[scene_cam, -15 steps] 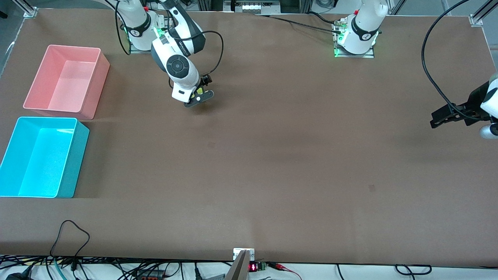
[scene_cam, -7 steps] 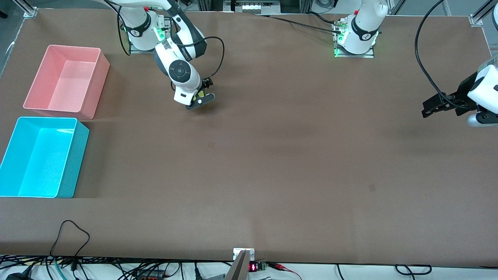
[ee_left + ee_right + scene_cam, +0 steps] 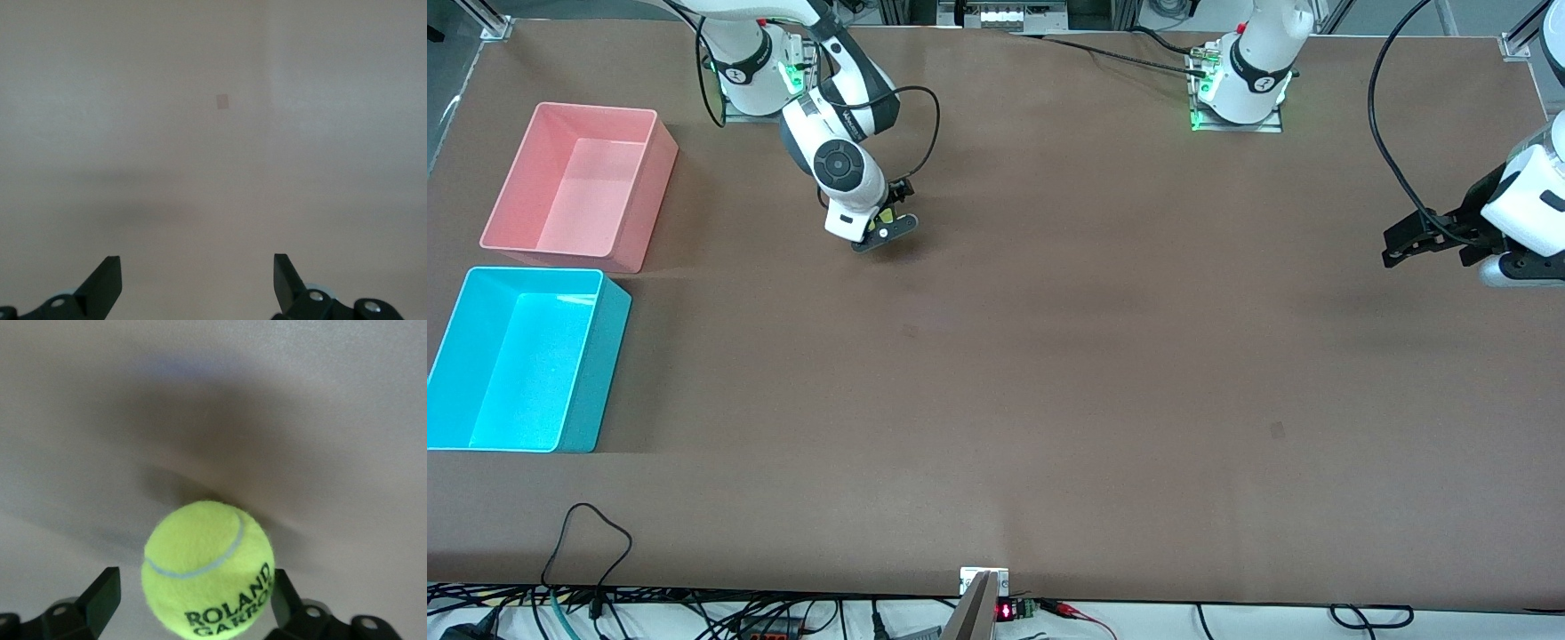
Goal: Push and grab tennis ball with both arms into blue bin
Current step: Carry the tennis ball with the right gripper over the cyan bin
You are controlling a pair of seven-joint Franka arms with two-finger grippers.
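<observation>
- My right gripper (image 3: 883,228) is down at the table near its own base, fingers either side of the tennis ball (image 3: 209,568); I cannot tell whether they grip it.
- My left gripper (image 3: 1403,244) waits wide open, empty.
- The blue bin (image 3: 594,364) is empty; carrying the ball over remains, I judge.

The ball (image 3: 209,569) looks fuzzy, a felt-like yellow-green nap with a smooth pale seam and dark printed lettering. The table (image 3: 1049,373) has a matt brown top, even and slightly grainy, with a dull sheen near the arm bases. The blue bin (image 3: 596,373), nearer the camera than the pink bin (image 3: 649,200), looks like smooth plastic with a faint gloss on its inner floor; the pink one has the same look. The arms (image 3: 840,164) wear glossy white shells with black bands. The right gripper (image 3: 193,607) and left gripper (image 3: 197,283) have matt black fingers.
</observation>
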